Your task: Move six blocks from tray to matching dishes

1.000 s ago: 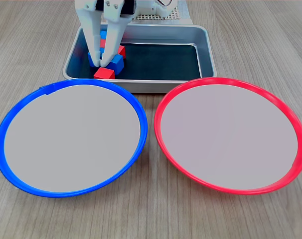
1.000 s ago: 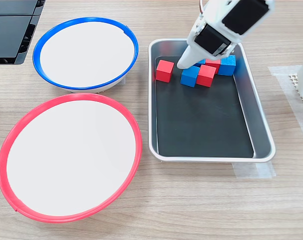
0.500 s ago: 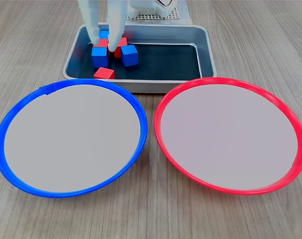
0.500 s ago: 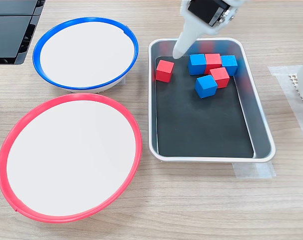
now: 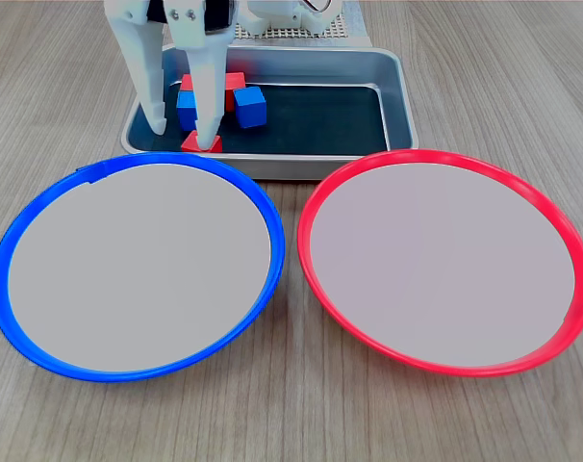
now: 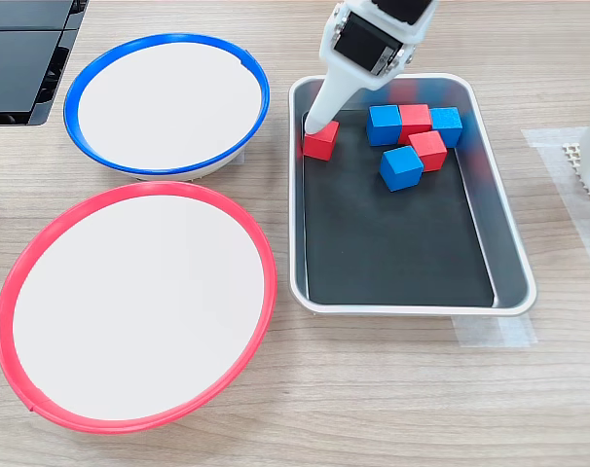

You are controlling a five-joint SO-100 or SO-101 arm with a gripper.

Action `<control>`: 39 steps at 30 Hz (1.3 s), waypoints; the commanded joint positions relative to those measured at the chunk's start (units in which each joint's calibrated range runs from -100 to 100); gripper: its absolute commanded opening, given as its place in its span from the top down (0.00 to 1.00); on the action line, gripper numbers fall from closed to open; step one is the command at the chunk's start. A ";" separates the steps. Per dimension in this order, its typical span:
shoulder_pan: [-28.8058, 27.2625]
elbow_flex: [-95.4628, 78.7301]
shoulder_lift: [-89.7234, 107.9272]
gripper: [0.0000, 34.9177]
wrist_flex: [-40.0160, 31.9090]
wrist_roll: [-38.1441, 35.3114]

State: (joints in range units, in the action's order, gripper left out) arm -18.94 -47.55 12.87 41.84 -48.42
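Robot test bench: taped tray on wood-grain table.

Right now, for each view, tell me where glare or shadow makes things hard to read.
First exterior view: the tray walls mirror the blocks as red and blue smears; the tool hides part of the red block. Second exterior view: the plate centres are washed out white, and shadows are soft.

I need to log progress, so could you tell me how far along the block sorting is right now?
Nothing is delivered yet: the blue-rimmed dish and the red-rimmed dish hold no blocks. The open gripper hangs over the lone red block at the tray edge, empty. That block and the cluster of blue and red blocks are all left to move.
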 commanded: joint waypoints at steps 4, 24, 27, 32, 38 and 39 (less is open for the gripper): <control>1.39 2.08 -0.63 0.56 -0.28 -0.44; 2.89 1.26 -5.50 0.69 -4.00 -2.30; 3.83 1.90 -5.84 0.99 -3.75 -2.69; 11.74 15.92 0.13 1.00 19.03 3.37; 29.43 50.78 -8.48 1.00 35.21 24.81; 31.03 54.97 -11.30 1.00 34.96 27.16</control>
State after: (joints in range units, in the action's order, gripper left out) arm 5.66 -12.70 7.50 73.41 -32.99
